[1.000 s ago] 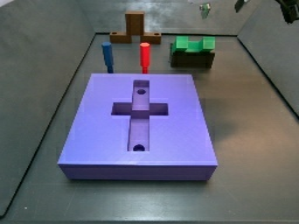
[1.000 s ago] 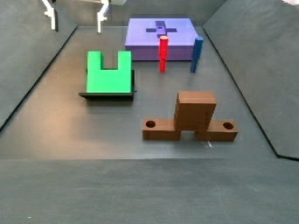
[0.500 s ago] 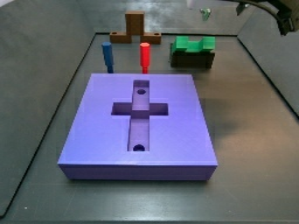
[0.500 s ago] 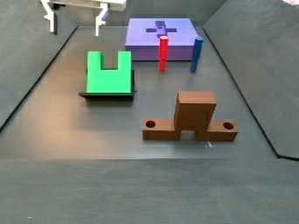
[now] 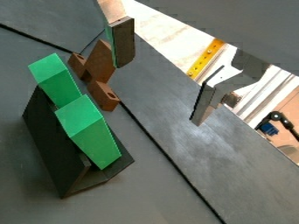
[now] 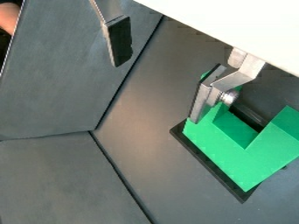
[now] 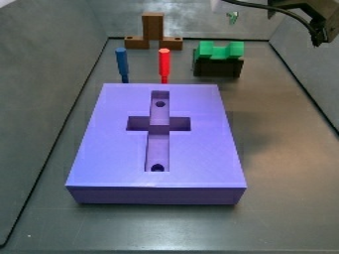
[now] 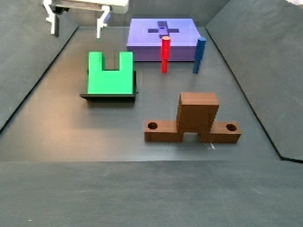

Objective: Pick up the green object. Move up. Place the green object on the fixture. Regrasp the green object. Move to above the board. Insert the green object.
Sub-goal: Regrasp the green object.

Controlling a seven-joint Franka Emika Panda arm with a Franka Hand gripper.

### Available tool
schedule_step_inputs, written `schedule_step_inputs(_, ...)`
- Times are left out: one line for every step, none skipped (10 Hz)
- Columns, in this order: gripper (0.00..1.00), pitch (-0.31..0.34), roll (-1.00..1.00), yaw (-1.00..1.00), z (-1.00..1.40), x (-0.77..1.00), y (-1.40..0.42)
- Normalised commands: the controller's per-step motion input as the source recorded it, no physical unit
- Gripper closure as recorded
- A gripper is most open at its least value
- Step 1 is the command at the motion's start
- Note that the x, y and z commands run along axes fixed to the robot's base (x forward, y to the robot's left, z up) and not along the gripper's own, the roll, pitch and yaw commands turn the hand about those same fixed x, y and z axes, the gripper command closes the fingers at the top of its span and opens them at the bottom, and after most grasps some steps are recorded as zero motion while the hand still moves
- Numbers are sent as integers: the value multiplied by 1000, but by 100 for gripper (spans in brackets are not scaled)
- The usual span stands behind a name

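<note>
- I see the green object [image 8: 110, 74], a chunky glossy block with two prongs, resting on the dark fixture [image 7: 219, 67], well apart from the matte lavender board [image 7: 161, 141].
- The gripper [image 8: 77, 19] hangs above the fixture, jaws wide, holding nothing; its upper part is cut off.

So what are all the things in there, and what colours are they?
green object: one, bright green, resting on the fixture, notch between two prongs.
fixture: one, dark, under the green object, on the floor.
board: one, lavender-purple, flat on the floor, with a cross-shaped recess and two round holes.
red peg: one, red, upright by the board's edge.
blue peg: one, blue, upright beside the red peg.
brown cross-shaped piece: one, brown, upright on the floor, apart from the rest.
gripper: one, silver fingers with dark pads, open and empty, up in the air near the green object.
</note>
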Motion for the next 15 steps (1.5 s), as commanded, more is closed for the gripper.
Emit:
schedule_step_inputs(0,71,0,-11,0,11,0)
schedule_step_inputs(0,77,3,-23,0,26,0)
schedule_step_inputs(0,91,0,-37,0,43,0)
schedule_step_inputs(0,129,20,-54,0,74,0)
schedule_step_inputs(0,151,51,-80,0,86,0)
schedule_step_inputs(0,157,69,-89,0,97,0)
schedule_step_inputs(0,166,89,-100,-6,106,0)
schedule_step_inputs(0,200,134,-126,-23,111,0)
schedule_step_inputs(0,257,151,-123,-23,154,-14)
schedule_step_inputs(0,263,177,-129,-40,149,-26)
schedule_step_inputs(0,226,160,-60,-106,83,-86)
schedule_step_inputs(0,71,137,0,-197,0,-183)
schedule_step_inputs(0,49,191,0,-223,0,-237)
schedule_step_inputs(0,63,231,29,-209,0,-277)
schedule_step_inputs(0,117,146,0,-191,0,-211)
